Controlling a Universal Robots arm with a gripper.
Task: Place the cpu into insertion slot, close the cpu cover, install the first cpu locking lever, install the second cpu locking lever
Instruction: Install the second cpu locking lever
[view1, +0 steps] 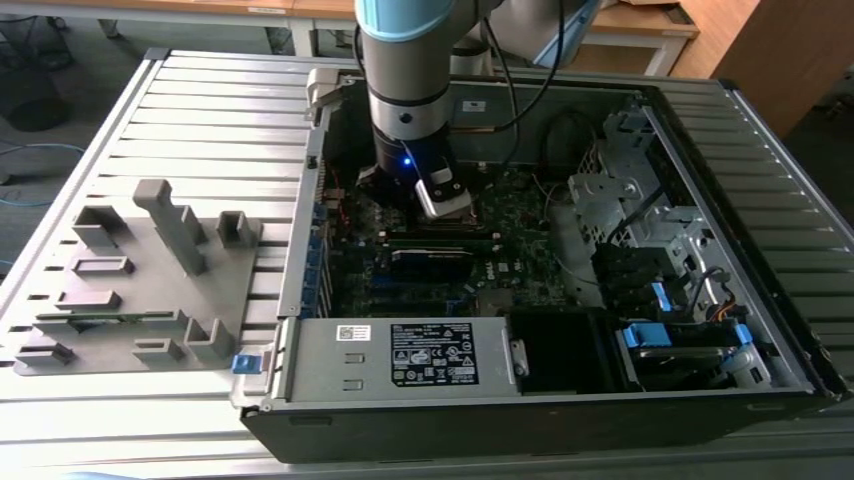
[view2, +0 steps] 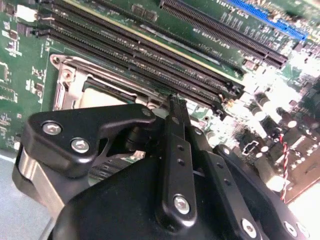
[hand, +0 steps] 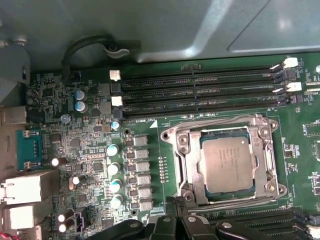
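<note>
While the gripper (view1: 441, 195) is hanging low over the board (view1: 521, 215) in the upper middle of the exterior view, I am reading the first wrist view for progress. The cpu (hand: 227, 165) is already lying flat in the slot (hand: 170, 136), and the cover (hand: 187, 165) is lying down around it, with the chip's top showing through its window. So I am judging the placing and the closing as done, and the lever work as the step in hand. Whether either lever is latched, I cannot tell.

The gripper (hand: 175, 225) is sitting just beside the socket's edge, close to a bank of memory slots (hand: 200, 92). It is clenched; I am seeing nothing carried in it.

A lever move, as I am judging it, is calling for a small, low push along the socket's rim without catching the cover.

Room is tight. In the exterior view the case wall (view1: 315, 190) is standing near on the left, and the drive cage (view1: 627, 190) and cables (view1: 561, 130) are crowding the right.
</note>
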